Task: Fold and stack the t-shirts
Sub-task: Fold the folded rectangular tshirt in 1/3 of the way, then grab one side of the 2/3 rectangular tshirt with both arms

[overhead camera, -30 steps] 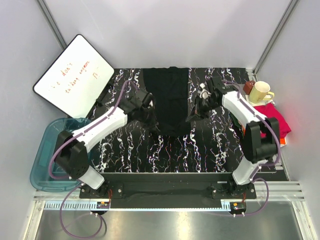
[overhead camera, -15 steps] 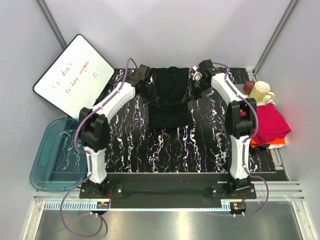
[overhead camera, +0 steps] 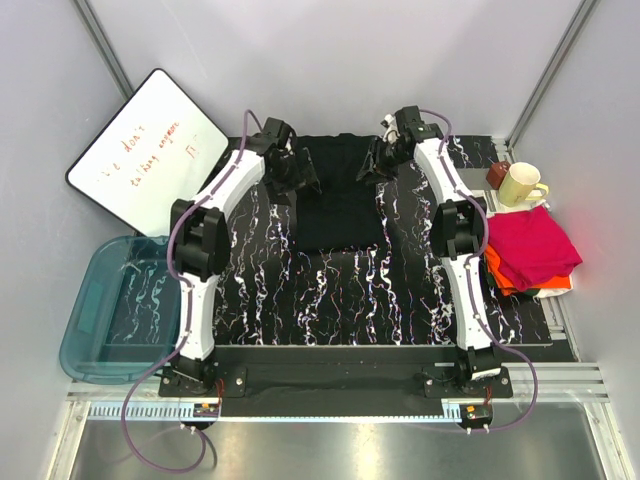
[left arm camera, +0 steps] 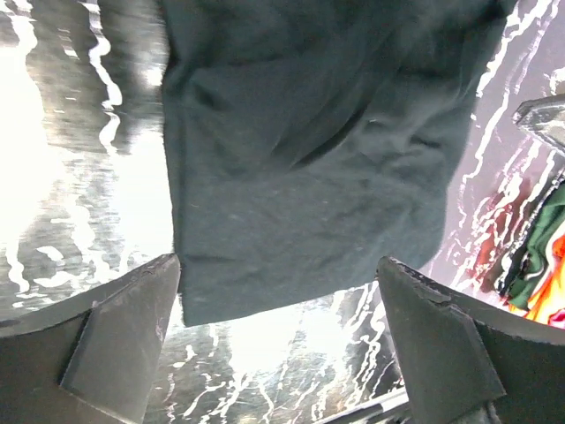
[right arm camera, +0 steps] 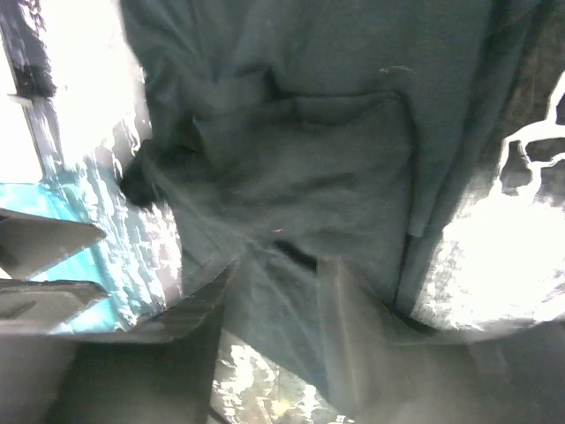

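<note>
Black t-shirt (overhead camera: 338,195) — well apart, teal bin (overhead camera: 78,335)

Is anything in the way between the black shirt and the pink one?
No loose thing lies between the black shirt and the pink shirt. Only the right arm stretches over that strip of table. The mug sits at the pink shirt's far side, off the path.
</note>
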